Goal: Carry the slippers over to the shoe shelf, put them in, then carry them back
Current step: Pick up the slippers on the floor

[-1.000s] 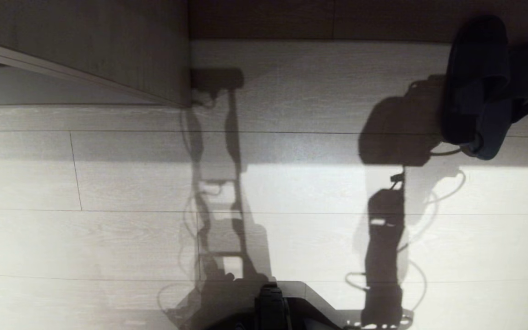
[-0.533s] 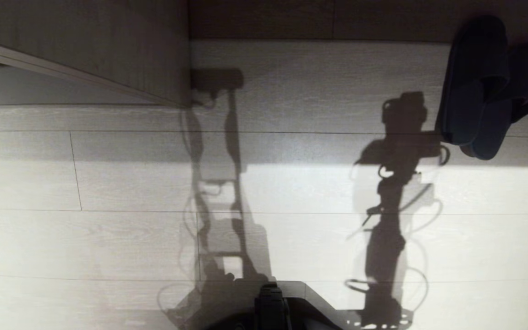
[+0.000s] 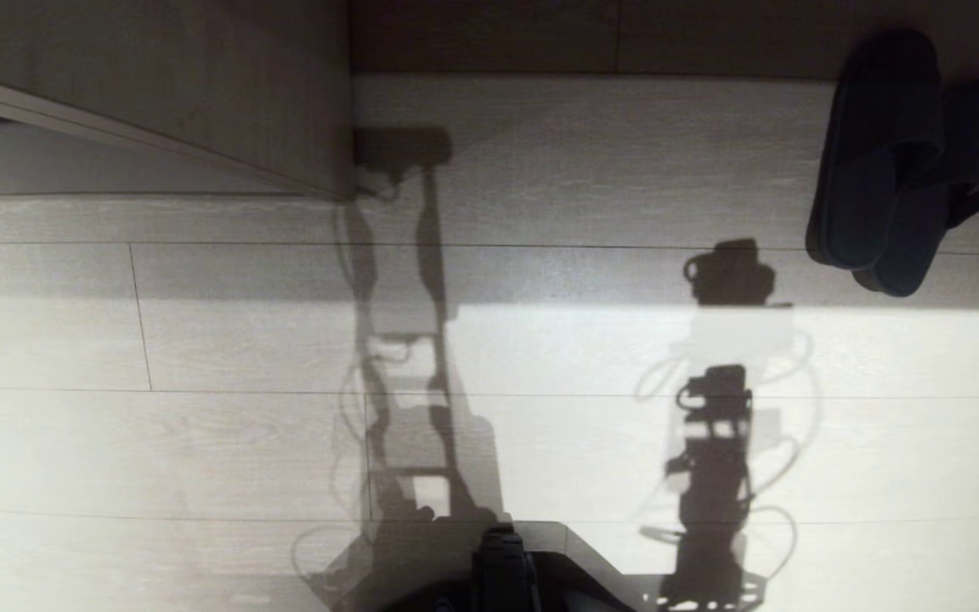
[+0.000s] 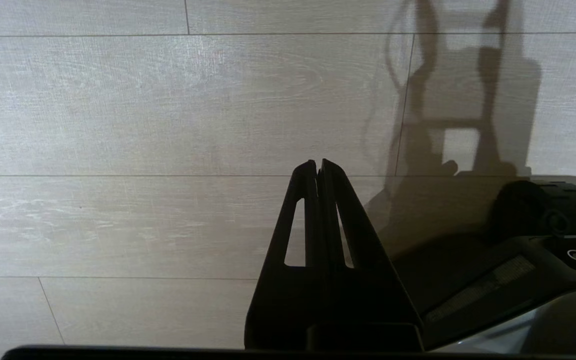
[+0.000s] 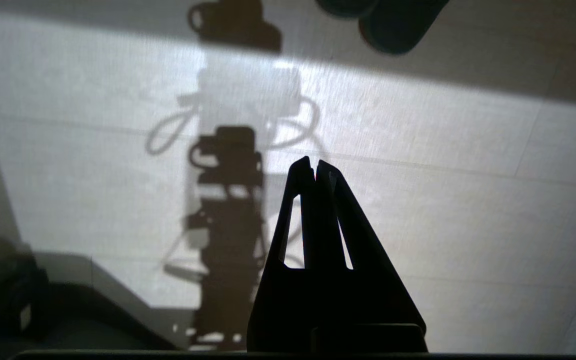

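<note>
The black slippers (image 3: 876, 161) lie side by side on the pale plank floor at the far right, one partly over the other, partly on the shadowed plank at the far edge. Only their heel ends (image 5: 398, 25) show in the right wrist view. My right gripper (image 5: 314, 161) hangs shut and empty over bare floor, well short of the slippers. My left gripper (image 4: 317, 162) is also shut and empty, over the floor beside my base. Neither gripper shows in the head view, only the arms' shadows. I cannot tell whether the wood-grain panel (image 3: 200, 76) at the far left belongs to the shoe shelf.
My dark base (image 3: 506, 561) sits at the near edge of the head view. A shadowed floor plank (image 3: 591, 34) runs along the far edge of the view. Open plank floor (image 3: 200, 340) lies between my base, the panel and the slippers.
My right arm has pulled back from the slippers toward my base, and its shadow has slid toward me. The slippers stay on the floor. The left arm has not moved.
</note>
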Available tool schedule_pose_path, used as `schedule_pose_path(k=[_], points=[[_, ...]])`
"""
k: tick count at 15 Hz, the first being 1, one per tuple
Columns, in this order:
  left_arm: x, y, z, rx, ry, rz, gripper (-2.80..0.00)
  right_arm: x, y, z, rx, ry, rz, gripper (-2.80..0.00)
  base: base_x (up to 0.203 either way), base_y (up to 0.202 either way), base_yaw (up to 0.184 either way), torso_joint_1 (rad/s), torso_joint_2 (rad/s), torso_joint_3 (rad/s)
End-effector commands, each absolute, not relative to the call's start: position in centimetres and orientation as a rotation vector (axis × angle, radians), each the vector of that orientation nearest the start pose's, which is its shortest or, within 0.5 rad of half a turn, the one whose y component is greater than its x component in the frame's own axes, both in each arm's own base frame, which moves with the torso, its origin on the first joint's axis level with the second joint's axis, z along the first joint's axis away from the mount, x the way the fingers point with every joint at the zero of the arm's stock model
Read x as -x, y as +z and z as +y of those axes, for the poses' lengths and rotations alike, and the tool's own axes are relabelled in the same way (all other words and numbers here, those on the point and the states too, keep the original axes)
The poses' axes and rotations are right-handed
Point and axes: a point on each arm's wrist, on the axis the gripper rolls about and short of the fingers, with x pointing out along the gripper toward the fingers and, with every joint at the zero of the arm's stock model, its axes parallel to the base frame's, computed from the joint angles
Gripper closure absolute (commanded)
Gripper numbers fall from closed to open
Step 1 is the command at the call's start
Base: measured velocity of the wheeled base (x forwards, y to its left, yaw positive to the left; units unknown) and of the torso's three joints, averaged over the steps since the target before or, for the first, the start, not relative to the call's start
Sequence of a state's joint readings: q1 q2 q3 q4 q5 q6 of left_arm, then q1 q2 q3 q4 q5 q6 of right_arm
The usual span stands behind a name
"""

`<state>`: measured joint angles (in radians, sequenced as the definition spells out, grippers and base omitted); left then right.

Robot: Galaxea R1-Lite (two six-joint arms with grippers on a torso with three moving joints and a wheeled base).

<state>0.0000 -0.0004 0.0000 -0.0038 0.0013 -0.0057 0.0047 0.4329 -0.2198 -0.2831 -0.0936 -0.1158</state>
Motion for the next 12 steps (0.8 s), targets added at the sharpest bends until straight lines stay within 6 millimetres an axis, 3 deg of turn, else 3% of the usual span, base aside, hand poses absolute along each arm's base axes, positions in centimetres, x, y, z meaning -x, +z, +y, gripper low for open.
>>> schedule_pose_path(k=[1, 3, 7, 12], points=[[2.3, 7.6, 0.0, 0.006, 0.002, -0.005, 0.00, 0.5, 14.0, -0.2, 0.114, -0.075, -0.132, 0.00, 0.000, 0.000, 0.000, 0.000, 0.00, 0.000], [2.3, 7.6, 0.0, 0.006, 0.002, -0.005, 0.00, 0.7, 10.9, -0.2, 0.124, -0.037, -0.078, 0.00, 0.000, 0.000, 0.000, 0.000, 0.00, 0.000], [2.3, 7.6, 0.0, 0.006, 0.002, -0.005, 0.00, 1.5, 9.2, 0.1, 0.119, 0.070, -0.046, 0.00, 0.000, 0.000, 0.000, 0.000, 0.00, 0.000], [2.3, 7.6, 0.0, 0.006, 0.002, -0.005, 0.00, 2.3, 7.5, 0.0, 0.115, 0.052, 0.011, 0.00, 0.000, 0.000, 0.000, 0.000, 0.00, 0.000]])
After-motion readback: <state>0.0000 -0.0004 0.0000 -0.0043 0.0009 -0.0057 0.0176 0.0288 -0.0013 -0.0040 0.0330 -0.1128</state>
